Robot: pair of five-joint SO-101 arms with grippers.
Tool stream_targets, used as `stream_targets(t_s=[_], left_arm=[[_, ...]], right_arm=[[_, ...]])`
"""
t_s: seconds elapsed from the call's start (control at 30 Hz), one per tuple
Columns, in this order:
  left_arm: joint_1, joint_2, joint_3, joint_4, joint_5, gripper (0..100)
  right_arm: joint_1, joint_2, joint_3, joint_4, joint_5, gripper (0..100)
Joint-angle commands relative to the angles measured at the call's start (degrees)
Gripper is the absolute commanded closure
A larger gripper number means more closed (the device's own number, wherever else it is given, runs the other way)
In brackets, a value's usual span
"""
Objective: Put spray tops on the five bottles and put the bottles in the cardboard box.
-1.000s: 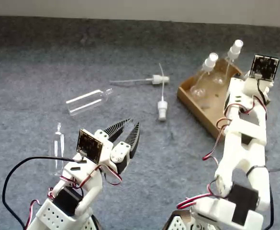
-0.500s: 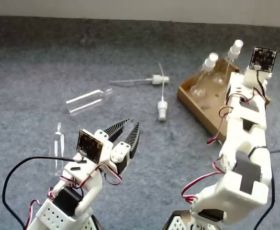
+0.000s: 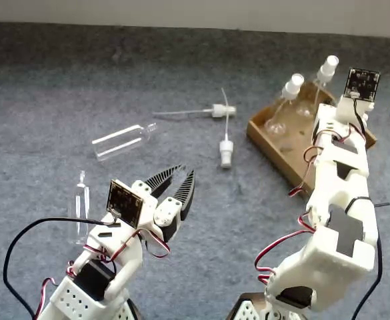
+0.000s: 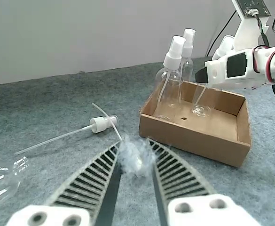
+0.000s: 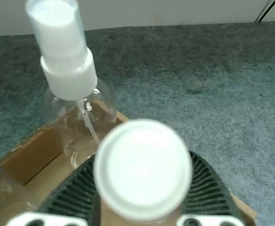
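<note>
- A small bottle and a larger bottle are laid uncapped at nine and eleven o'clock of the low left hand, which is slightly parted with something see-through between its fingertips.
- Two spray tops are scattered at twelve o'clock.
- In the cardboard box, a third bottle is clenched by the downward-pitched right hand; if it is released tilted, the capped bottles could be toppled.

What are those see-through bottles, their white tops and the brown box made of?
Clear bottles: likely glossy transparent plastic, possibly glass; the grey carpet shows through them. White spray tops: opaque moulded plastic, smooth, with thin translucent tubes. Brown box: matt cardboard, judging by its flat tan walls and raw edges.
</note>
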Motion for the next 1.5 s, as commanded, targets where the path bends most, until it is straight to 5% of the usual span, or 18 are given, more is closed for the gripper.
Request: stream_targets(t_s=[0.0,0.27,0.93,1.37,1.47], left_arm=[[-0.75,-0.4,1.19,-1.32,-0.44,96],[-0.75,-0.4,1.19,-1.32,-0.44,96],[-0.75,-0.4,1.19,-1.32,-0.44,96],[-0.75,-0.4,1.19,-1.23,-0.44,96],[-0.75,-0.4,1.19,-1.23,-0.44,96]], right_arm=[[0.84,-1.36,-3.74,-1.63,0.18,89.0],[0.84,-1.36,-3.74,-1.63,0.44,88.8],[3.56,-1.54,-3.38,-1.63,0.44,69.5],[3.65,-1.89,-3.3,-1.36,0.53,68.8],[3.65,-1.89,-3.65,5.14,0.26,68.7]])
